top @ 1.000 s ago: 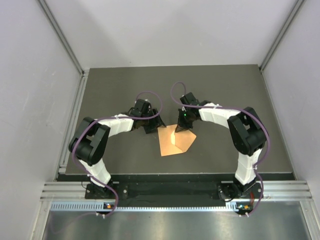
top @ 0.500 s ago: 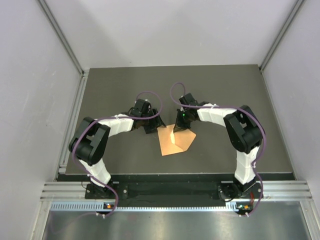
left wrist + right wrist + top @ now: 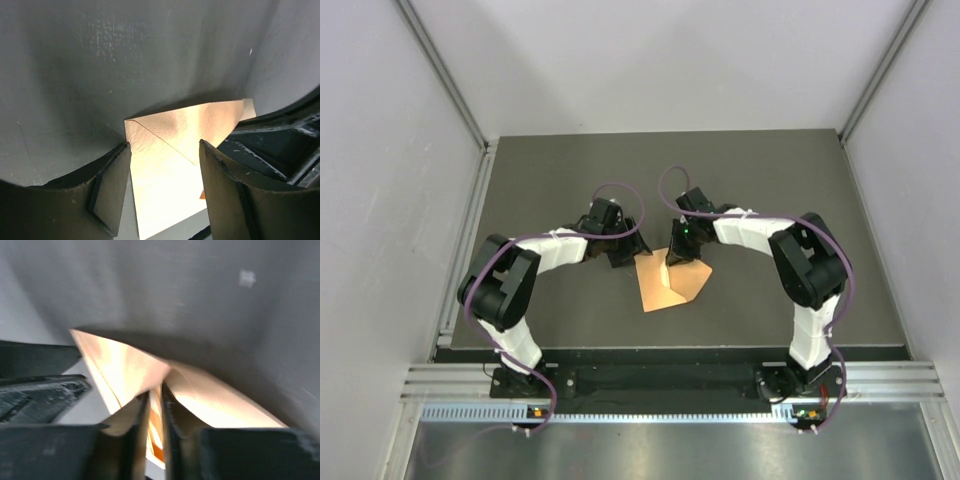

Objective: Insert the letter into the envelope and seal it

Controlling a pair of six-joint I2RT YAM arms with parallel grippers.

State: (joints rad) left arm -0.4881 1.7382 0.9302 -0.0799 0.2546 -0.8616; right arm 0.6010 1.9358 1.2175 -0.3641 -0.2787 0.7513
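The orange envelope [image 3: 665,288] lies on the dark mat between the two arms. My right gripper [image 3: 677,260] is shut on a raised fold of its paper, which stands up between the pinched fingers in the right wrist view [image 3: 155,390]. My left gripper [image 3: 623,258] is open at the envelope's left edge; in the left wrist view [image 3: 164,146] its fingers straddle the envelope [image 3: 170,165] without holding it. No separate pale cream letter shows in any view.
The dark mat [image 3: 770,180] is bounded by grey walls left, right and behind. The right gripper's body [image 3: 270,145] sits close beside the left fingers. A metal rail [image 3: 640,380] runs along the near edge.
My right gripper has shifted slightly left with the pinched paper, and the envelope's right side has lifted and drawn in a little. The left arm has not moved.
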